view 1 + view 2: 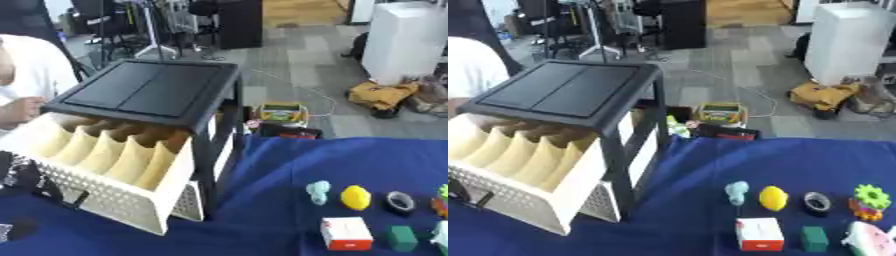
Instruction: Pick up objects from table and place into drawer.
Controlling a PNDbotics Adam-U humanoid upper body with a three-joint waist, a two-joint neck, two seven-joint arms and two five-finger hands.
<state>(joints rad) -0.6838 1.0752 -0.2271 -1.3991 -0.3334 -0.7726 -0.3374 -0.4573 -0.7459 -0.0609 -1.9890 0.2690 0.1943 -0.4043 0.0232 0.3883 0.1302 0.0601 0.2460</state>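
Blue cloth covers the desk (pixel 702 165), where a black-topped cabinet (pixel 149 90) stands at the left with its white drawer (pixel 105 170) pulled out and tilted. Small things lie well to the right: a red-and-white box (pixel 759 234), a yellow lemon (pixel 773 198), a green block (pixel 814 238). Only the right eye view shows the green gear (pixel 872 196) whole, and only the left shows a dark hand (pixel 26 177) at the drawer's handle; its fingers I cannot tell.

White drawer (pixel 105 192) pulled open from black-topped cabinet (pixel 566 90), cream dividers inside. Right of cabinet: yellow lemon (pixel 773 198), red-white box (pixel 759 234), green block (pixel 814 238), tape roll (pixel 817 202).
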